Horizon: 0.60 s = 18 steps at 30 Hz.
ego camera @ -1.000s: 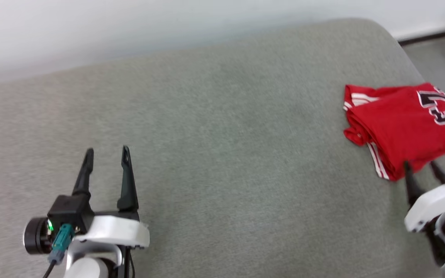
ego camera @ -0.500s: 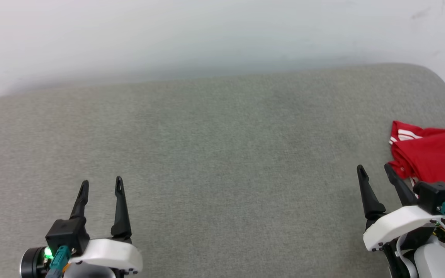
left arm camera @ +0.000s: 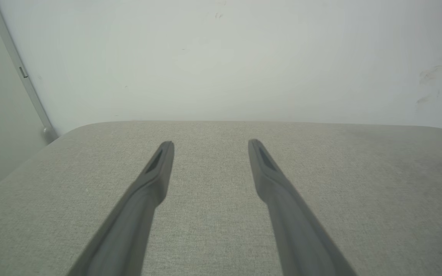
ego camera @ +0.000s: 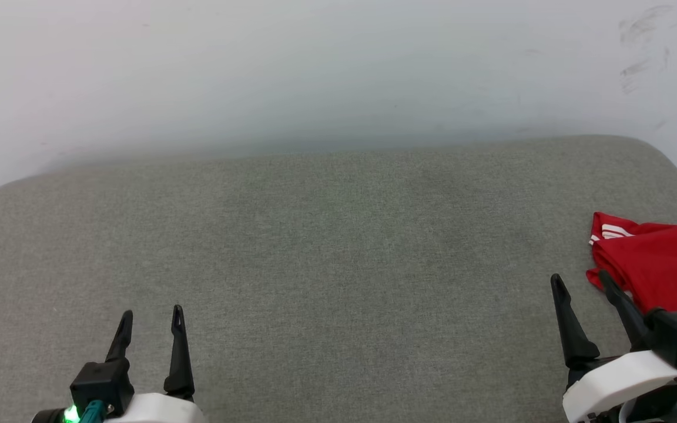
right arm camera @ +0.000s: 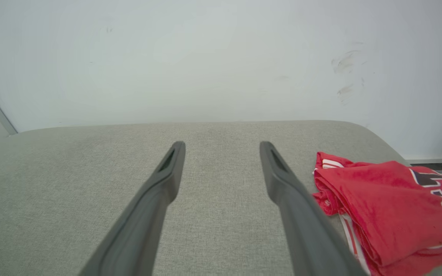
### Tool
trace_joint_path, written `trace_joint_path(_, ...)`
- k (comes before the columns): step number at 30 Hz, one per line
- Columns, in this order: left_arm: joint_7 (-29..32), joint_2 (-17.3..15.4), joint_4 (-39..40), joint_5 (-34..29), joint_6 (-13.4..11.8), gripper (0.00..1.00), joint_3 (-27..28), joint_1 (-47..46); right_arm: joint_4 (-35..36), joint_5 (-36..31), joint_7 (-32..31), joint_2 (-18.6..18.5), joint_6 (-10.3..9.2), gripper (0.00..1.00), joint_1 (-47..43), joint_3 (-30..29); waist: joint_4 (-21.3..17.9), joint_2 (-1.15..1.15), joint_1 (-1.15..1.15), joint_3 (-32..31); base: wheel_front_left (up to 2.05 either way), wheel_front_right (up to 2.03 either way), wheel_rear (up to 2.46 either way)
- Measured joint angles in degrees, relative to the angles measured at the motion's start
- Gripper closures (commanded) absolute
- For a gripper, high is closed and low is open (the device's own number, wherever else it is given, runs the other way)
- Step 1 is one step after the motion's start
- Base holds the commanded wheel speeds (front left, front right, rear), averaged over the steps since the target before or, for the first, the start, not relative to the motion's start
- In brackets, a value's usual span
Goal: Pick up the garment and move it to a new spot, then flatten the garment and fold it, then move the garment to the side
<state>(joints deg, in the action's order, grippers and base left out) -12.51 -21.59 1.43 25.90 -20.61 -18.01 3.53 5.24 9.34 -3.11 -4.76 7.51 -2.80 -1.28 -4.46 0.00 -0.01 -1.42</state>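
The garment [ego camera: 662, 264] is a red shirt with red-and-white striped trim and black lettering, lying folded at the right edge of the grey cushioned surface [ego camera: 327, 247]. In the right wrist view the garment [right arm camera: 390, 207] lies just right of my right fingers. My right gripper [ego camera: 579, 282] hovers open at the lower right, a little left of the garment and not touching it. My left gripper [ego camera: 150, 317] stands open at the lower left, far from the garment, with nothing between its fingers. The left gripper [left arm camera: 210, 143] and the right gripper [right arm camera: 221, 145] both point toward the wall.
A pale wall [ego camera: 315, 70] rises right behind the surface, with dark scuff marks [ego camera: 638, 41] at its upper right. The surface's rounded right corner [ego camera: 667, 158] drops to a floor strip. A door frame edge [left arm camera: 25, 76] stands at the far left.
The head camera has tilted up and turned, so the wall takes more of the view and the garment sits at the right edge. Both grippers stay open and have sunk lower in the frame.
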Motion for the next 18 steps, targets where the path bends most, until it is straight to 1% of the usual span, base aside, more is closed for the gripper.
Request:
trace_joint_path(6, -0.27, 0.13, -1.10, 0.59, 0.43, 0.00, -0.09, 0.85, 2.42, -0.45, -1.02, 0.56, 0.00, 0.00, -1.11, 0.36, -0.15, 0.00, 0.00, -0.67, 0.00, 0.00, 0.00)
trace_joint_path(18, -0.80, 0.31, -2.12, 1.10, 0.77, 0.00, 0.01, 0.85, 3.03, -0.46, -1.91, 1.13, -0.01, 0.00, -1.76, 0.46, -0.17, 0.00, 0.01, -0.82, 0.00, 0.00, 0.00)
